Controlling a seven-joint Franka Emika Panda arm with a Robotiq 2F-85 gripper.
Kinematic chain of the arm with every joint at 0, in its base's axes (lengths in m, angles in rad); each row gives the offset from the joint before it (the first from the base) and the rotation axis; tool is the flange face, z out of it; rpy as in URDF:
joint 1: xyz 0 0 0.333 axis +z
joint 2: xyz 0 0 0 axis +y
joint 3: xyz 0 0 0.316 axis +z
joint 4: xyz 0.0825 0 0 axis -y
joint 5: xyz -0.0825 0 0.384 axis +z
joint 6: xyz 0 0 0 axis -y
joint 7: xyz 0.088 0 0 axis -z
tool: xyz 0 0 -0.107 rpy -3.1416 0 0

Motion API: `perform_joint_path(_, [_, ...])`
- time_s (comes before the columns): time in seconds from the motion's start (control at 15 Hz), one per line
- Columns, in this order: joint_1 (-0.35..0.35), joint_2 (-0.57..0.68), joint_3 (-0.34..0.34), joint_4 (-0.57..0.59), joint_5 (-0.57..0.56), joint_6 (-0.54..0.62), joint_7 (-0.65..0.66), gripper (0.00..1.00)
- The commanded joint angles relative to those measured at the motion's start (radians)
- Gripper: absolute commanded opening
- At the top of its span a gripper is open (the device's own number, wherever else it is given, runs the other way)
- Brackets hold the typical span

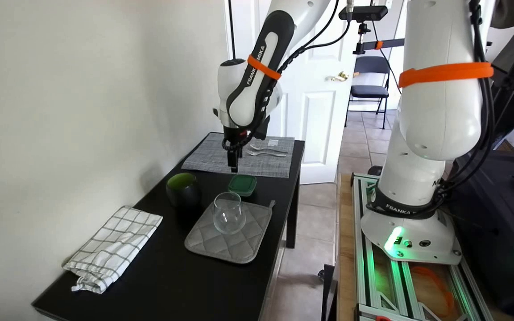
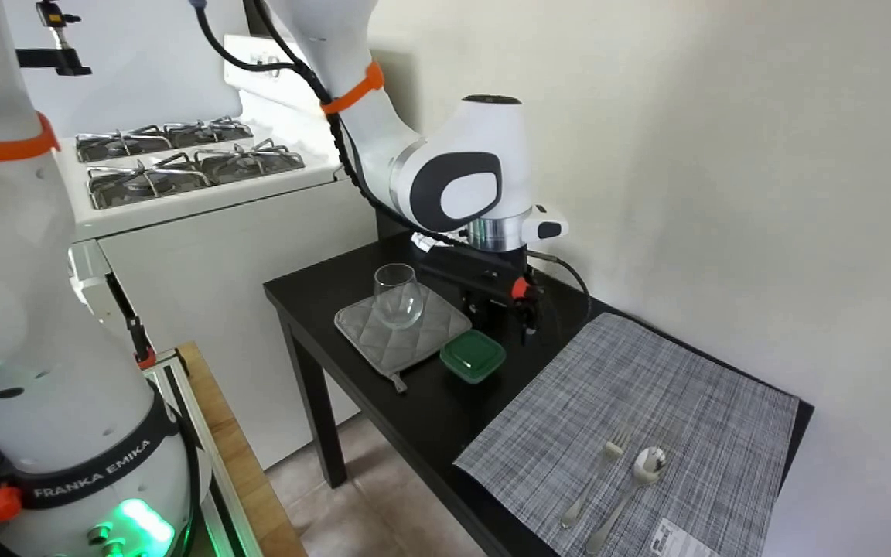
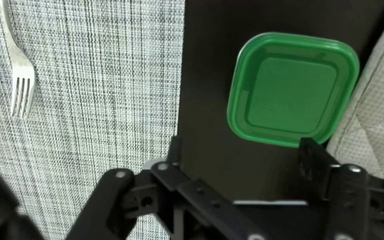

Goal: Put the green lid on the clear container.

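The green lid [image 3: 293,93] is square with rounded corners. It appears to rest on a small see-through base beside the pot holder and shows in both exterior views [image 1: 242,182] [image 2: 472,354]. No round green lid is in view. A round, clear, empty glass [image 1: 229,218] stands upright on the pot holder; it also shows here [image 2: 399,302] but is outside the wrist view. My gripper [image 3: 242,141] points down with its fingers wide apart and nothing between them. It is above the table, between placemat and lid; its right fingertip overlaps the lid's near edge in the wrist view.
The grey quilted pot holder [image 1: 239,249] lies under the glass. A dark cup with a green inside [image 1: 183,191] stands near the wall. A checked cloth [image 1: 114,247] lies on the table. The grey placemat [image 2: 708,371] holds a fork [image 2: 594,478] and a spoon [image 2: 650,463].
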Motion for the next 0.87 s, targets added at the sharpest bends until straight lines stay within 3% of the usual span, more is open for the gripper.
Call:
perform_joint_path(0.0, [0.036, -0.153, -0.006, -0.068, -0.043, -0.083, 0.096, 1.00])
perform_joint_path(0.53, [0.041, -0.422, 0.056, -0.097, -0.154, -0.394, 0.429, 1.00])
perform_joint_path(0.6, [0.045, -0.347, 0.039, -0.054, -0.122, -0.353, 0.351, 1.00])
perform_joint_path(0.8, [0.044, -0.398, 0.053, -0.066, -0.128, -0.389, 0.394, 1.00])
